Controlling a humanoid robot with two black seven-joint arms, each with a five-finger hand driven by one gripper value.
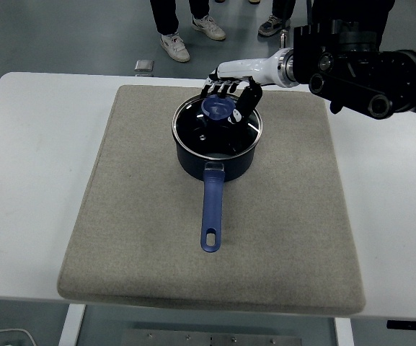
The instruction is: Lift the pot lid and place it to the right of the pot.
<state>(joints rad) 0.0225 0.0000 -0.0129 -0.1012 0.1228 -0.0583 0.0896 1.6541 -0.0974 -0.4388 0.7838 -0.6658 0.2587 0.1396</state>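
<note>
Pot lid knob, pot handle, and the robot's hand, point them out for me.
pot lid knob (217,109), head view, on its blue top.
pot handle (211,209), head view, mid-shaft.
right hand (231,91), head view, on the fingers behind the knob.

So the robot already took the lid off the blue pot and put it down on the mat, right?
Not yet. In the head view the lid sits on the blue pot, closed. The right hand is only at the lid's blue knob, at the pot's far side. The mat to the right of the pot has nothing on it.
</note>
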